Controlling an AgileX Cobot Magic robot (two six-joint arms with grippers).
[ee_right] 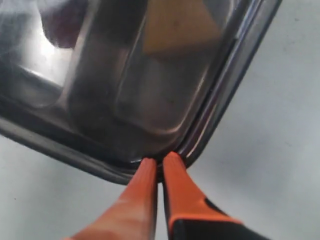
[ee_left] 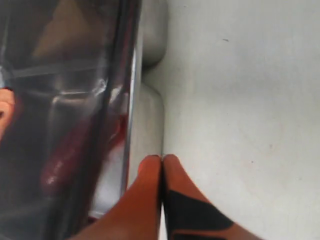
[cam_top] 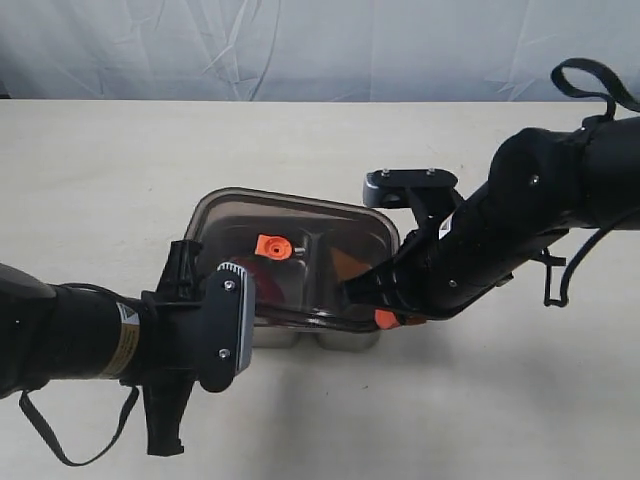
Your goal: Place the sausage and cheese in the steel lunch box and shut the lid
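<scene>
The dark translucent lid (cam_top: 300, 235) with its orange valve (cam_top: 272, 246) lies over the steel lunch box (cam_top: 345, 340), whose shiny wall shows under the lid's near edge. Through the lid I see the red sausage (ee_left: 65, 160) in one compartment and the yellow-orange cheese (ee_right: 180, 25) in the other. My right gripper (ee_right: 160, 160) is shut on the lid's rim at a rounded corner. My left gripper (ee_left: 161, 157) is shut with nothing between its fingers, its tips beside the box's outer wall (ee_left: 150, 120), just past the lid's edge.
The box stands on a plain pale table (cam_top: 480, 400). A grey cloth backdrop (cam_top: 300, 50) hangs behind the table's far edge. Both arms crowd the box's near side, the left arm (cam_top: 90, 335) from the left and the right arm (cam_top: 540, 210) from the right.
</scene>
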